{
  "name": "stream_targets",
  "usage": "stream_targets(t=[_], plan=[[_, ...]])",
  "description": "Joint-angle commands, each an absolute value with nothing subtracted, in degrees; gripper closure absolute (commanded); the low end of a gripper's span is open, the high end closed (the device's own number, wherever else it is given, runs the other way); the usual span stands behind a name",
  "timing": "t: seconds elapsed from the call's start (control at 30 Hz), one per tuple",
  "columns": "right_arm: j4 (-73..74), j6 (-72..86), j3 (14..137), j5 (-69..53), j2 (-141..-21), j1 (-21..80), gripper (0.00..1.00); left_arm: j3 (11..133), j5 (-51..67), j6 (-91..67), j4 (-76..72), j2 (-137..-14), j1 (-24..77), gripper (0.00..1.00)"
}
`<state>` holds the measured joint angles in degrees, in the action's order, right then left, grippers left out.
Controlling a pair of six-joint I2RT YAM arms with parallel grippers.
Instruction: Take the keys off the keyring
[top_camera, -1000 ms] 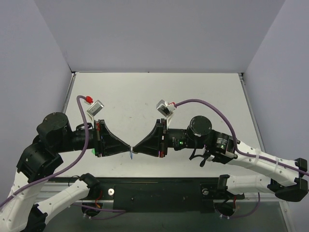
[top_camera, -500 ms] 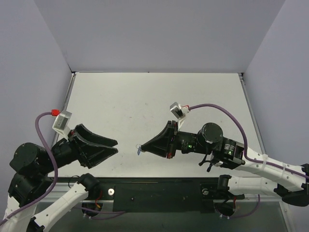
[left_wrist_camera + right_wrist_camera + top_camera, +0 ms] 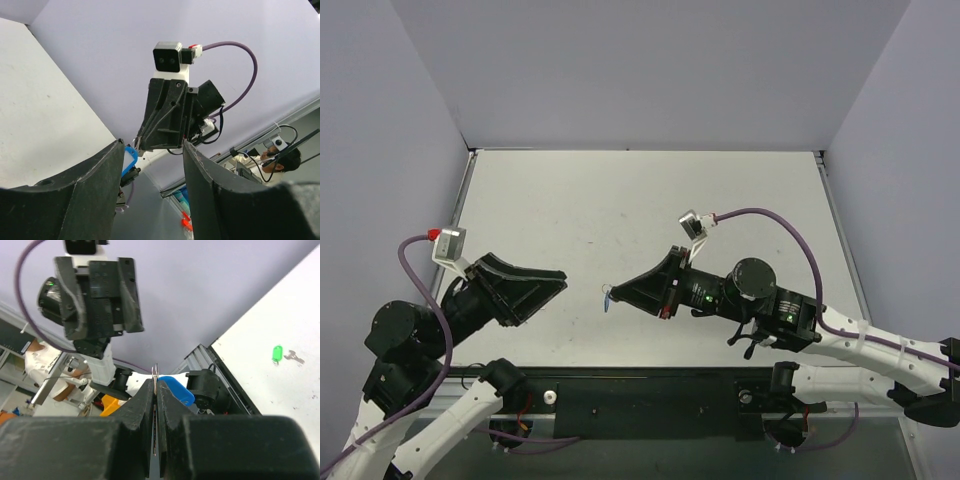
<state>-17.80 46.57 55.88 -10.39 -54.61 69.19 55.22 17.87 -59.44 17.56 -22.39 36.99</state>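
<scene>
The left pincer (image 3: 563, 281) is backing away to 9 o'clock of the right pincer (image 3: 612, 293), partly open and holding nothing. The right pincer is still squeezing the thin ring of the one blue keyring (image 3: 175, 390) above the counter (image 3: 720, 190). One green tag (image 3: 276, 353) and one silver key (image 3: 294, 357) are lying side by side.

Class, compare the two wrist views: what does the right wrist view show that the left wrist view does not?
Only the right wrist view: the green tag and the key beside it on the table. Only the left wrist view: the right arm's camera and purple cable. Both: the blue keyring, pinched by the right gripper.
</scene>
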Motion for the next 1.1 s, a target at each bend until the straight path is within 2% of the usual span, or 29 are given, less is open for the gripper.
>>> stream_targets(t=[0.0,0.13,0.27,0.4,0.5,0.8,0.97,1.07], plan=[[-17.76,50.35,53.00,-3.79,-52.83,70.40,1.00,59.23,15.21,-56.17,21.35,-23.82,36.65,0.41],[-9.25,52.46,52.82,-0.19,-52.12,70.66,1.00,59.68,14.24,-54.23,26.89,-24.00,36.56,0.43],[13.91,55.10,57.64,8.41,-53.52,70.58,1.00,58.54,9.60,-54.23,31.80,-22.94,36.56,0.44],[23.63,58.18,57.40,11.34,-53.79,70.84,1.00,57.31,5.71,-56.07,35.77,-23.29,36.65,0.47],[22.86,61.42,54.41,10.90,-50.47,71.19,1.00,55.81,5.36,-57.21,35.86,-23.64,36.65,0.48],[6.70,60.12,44.83,11.43,-40.70,72.77,1.00,57.04,7.99,-54.23,36.22,-24.52,36.74,0.47],[2.13,54.59,45.88,3.64,-42.45,69.35,1.00,55.20,11.68,-50.72,31.39,-23.38,36.65,0.36],[-7.45,54.75,43.42,-3.24,-42.54,65.59,1.00,52.48,16.34,-50.45,23.94,-23.03,36.56,0.34]])
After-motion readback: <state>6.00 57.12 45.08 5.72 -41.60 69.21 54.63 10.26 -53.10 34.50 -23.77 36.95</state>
